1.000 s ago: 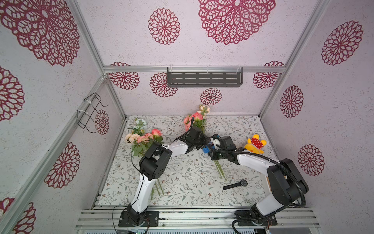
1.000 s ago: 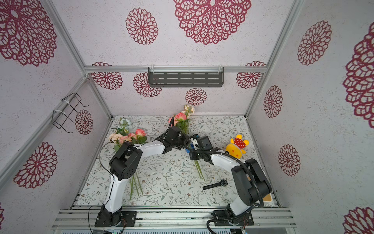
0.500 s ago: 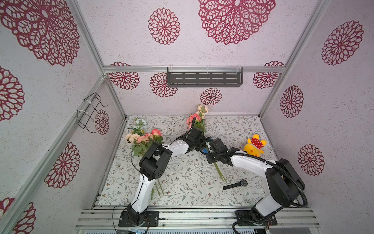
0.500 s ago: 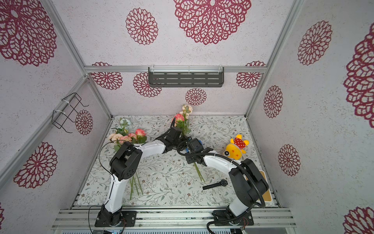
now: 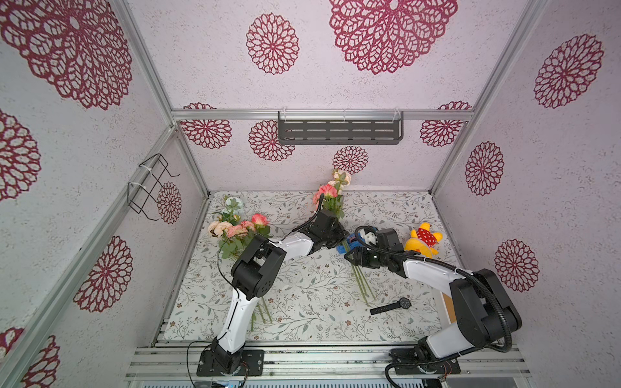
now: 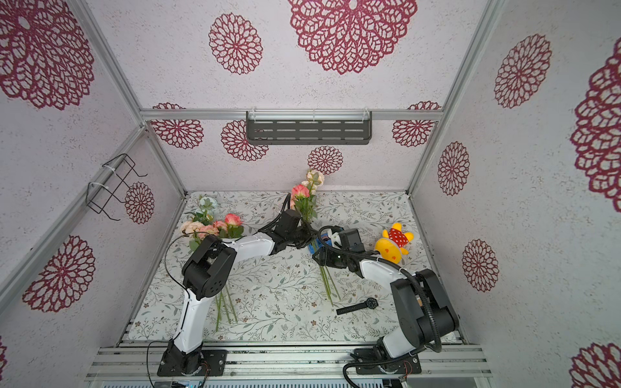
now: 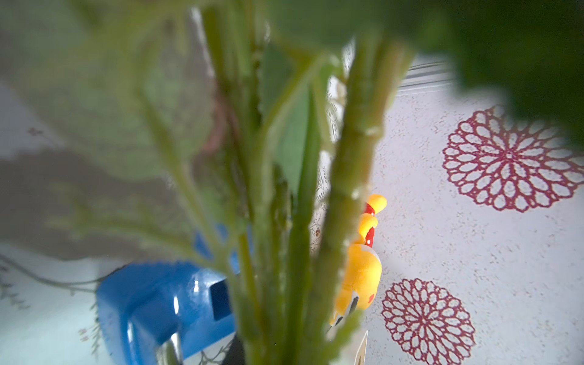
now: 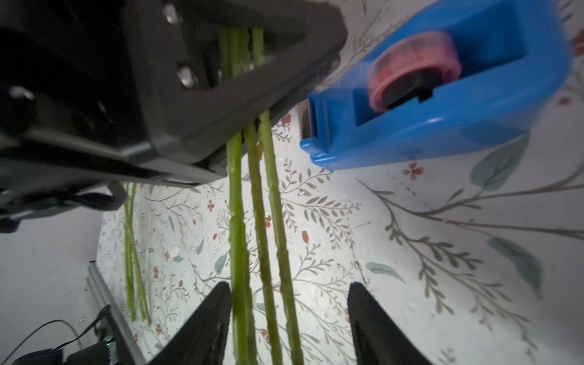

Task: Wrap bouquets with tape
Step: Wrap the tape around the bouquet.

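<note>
One bouquet of pink and peach roses is held up at the middle back, and its thin green stems run down toward the front. My left gripper is shut on these stems just below the leaves; the right wrist view shows its black jaws clamped round them. My right gripper is open, one finger on each side of the same stems lower down, not touching them. The tape sits in its blue dispenser right beside both grippers. A second bouquet lies at the left.
A yellow plush toy sits just right of the right wrist. A black wristwatch lies near the stem ends at the front right. A grey shelf hangs on the back wall, a wire rack on the left wall.
My right gripper has opened and slid a little down the stems toward the front. My left gripper has closed onto the stems. The bouquet has hardly moved.
</note>
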